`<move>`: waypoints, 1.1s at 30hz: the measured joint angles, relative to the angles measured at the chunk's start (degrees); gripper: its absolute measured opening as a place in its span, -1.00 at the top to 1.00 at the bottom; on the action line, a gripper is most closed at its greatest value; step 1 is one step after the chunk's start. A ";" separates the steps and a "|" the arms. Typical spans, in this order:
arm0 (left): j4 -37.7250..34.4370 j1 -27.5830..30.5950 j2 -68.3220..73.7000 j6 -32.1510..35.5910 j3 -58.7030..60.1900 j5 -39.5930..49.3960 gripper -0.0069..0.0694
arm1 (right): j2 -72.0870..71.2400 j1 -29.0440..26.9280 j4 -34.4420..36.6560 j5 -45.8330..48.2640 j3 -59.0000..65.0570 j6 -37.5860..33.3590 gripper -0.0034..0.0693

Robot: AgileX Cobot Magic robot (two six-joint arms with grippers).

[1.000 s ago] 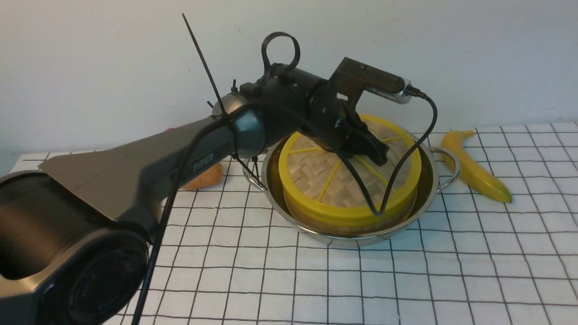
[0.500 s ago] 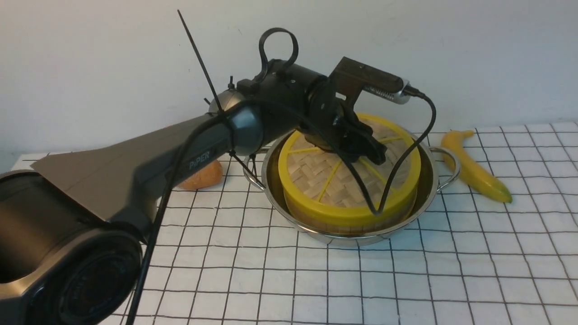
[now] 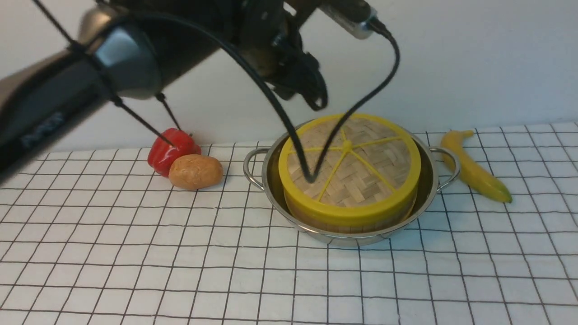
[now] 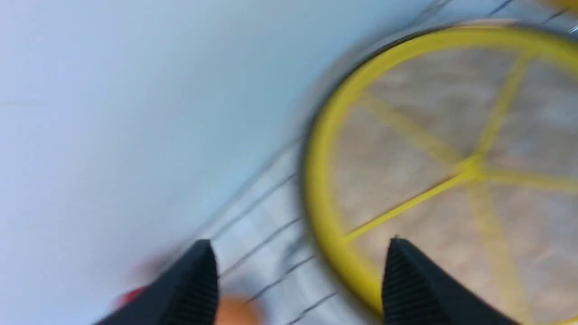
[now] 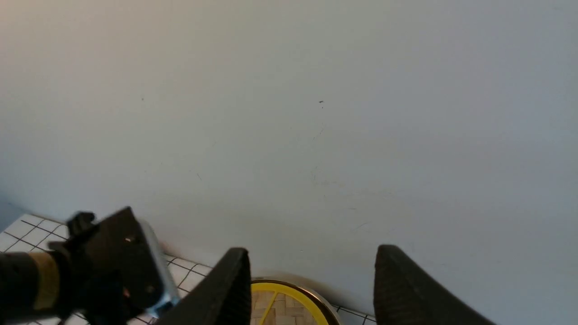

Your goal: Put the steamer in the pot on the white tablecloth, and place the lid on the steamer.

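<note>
Nearest the viewer, well below the left gripper [image 3: 311, 90], the white tablecloth [image 3: 226, 271] lies flat. No fold sits under the work.

Directly beneath that gripper stands the pot [image 3: 449, 169], level on the cloth. The steamer [image 3: 343, 225] sits inside it, with only a band of its bamboo wall showing under the yellow rim. The lid [image 3: 361, 180] rests on the steamer, seated evenly all round and not tilted. Both placements appear complete.

The left gripper hangs above the far edge of the lid, clear of it. Its jaws are spread wide and hold nothing, and the left wrist view, though blurred, agrees. The right gripper [image 5: 312, 249] is raised well apart from the pot, jaws likewise parted and empty.

Finding: the step in hand is judged to be the withdrawal. A loop of black cable [image 3: 311, 176] droops from the left wrist across the lid. Whether it touches the weave cannot be told.

Recommendation: raise the wrist straight up until the loop is above the centre knob. Only then swing back towards the robot's left. A sideways pull made early could catch the knob or rim and drag the lid off.

To the gripper's left lie a potato [image 3: 195, 171] and a red pepper [image 3: 169, 149], and to its right a banana [image 3: 474, 169]. All are well below the likely exit path.
</note>
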 joint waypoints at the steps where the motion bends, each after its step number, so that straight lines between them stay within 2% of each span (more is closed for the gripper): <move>1: 4.87 0.56 -3.06 0.00 0.00 4.26 0.04 | -0.14 0.00 -0.79 0.00 0.00 -0.94 -0.10; 2: 5.15 0.67 -3.35 0.00 0.00 4.61 0.10 | -0.23 0.00 -0.96 0.00 0.00 -1.09 -0.09; 4: 6.27 1.90 -6.20 -0.19 0.00 7.26 0.35 | -0.85 0.00 -1.83 -0.11 0.59 -1.37 -0.02; 5: 5.94 3.02 -8.24 -0.26 0.13 8.32 0.57 | -1.81 0.00 -2.84 -0.11 1.68 -1.58 0.07; 6: 4.73 4.26 -10.45 -0.26 0.63 8.82 0.71 | -2.99 0.00 -3.81 -0.17 3.06 -1.98 0.16; 8: 1.63 6.25 -14.03 -0.20 1.54 8.99 0.84 | -5.48 0.00 -5.30 -0.23 6.46 -2.32 0.32; 10: -1.36 8.00 -17.34 0.08 2.43 9.30 0.88 | -8.30 0.00 -6.55 -0.23 9.61 -2.67 0.45; 11: -4.94 9.37 -20.47 1.00 3.75 9.35 0.88 | -11.31 0.00 -8.00 -0.23 13.99 -2.78 0.59; 12: -5.79 9.75 -21.40 1.15 3.96 9.35 0.88 | -11.76 0.00 -8.19 -0.23 13.99 -2.78 0.61; 14: -10.64 11.55 -27.81 3.83 7.78 7.76 0.88 | -18.94 0.00 -10.00 -0.29 23.36 -2.78 0.82; 15: -11.25 11.72 -28.81 4.09 8.14 7.33 0.88 | -19.47 0.00 -10.13 -0.37 24.10 -2.78 0.83; 16: -13.53 12.15 -33.17 6.63 12.19 5.06 0.88 | -24.36 0.00 -10.36 -2.05 30.93 -2.78 0.92; 23: -18.45 12.27 -45.11 11.66 27.68 -3.18 0.88 | -38.27 0.00 -10.37 -10.96 52.19 -2.64 0.95; 24: -19.95 12.27 -48.53 11.97 33.05 -6.13 0.88 | -41.68 0.00 -10.05 -12.60 58.08 -2.32 0.95; 27: -21.99 12.27 -52.05 12.05 40.98 -9.60 0.88 | -45.10 0.00 -9.62 -14.00 64.26 -1.94 0.95; 28: -24.00 12.27 -55.18 12.05 47.79 -13.13 0.88 | -48.08 0.00 -9.46 -15.22 69.80 -1.02 0.95; 33: -26.77 12.27 -60.62 12.16 63.90 -20.13 0.87 | -53.00 0.00 -9.46 -19.29 78.39 0.51 0.94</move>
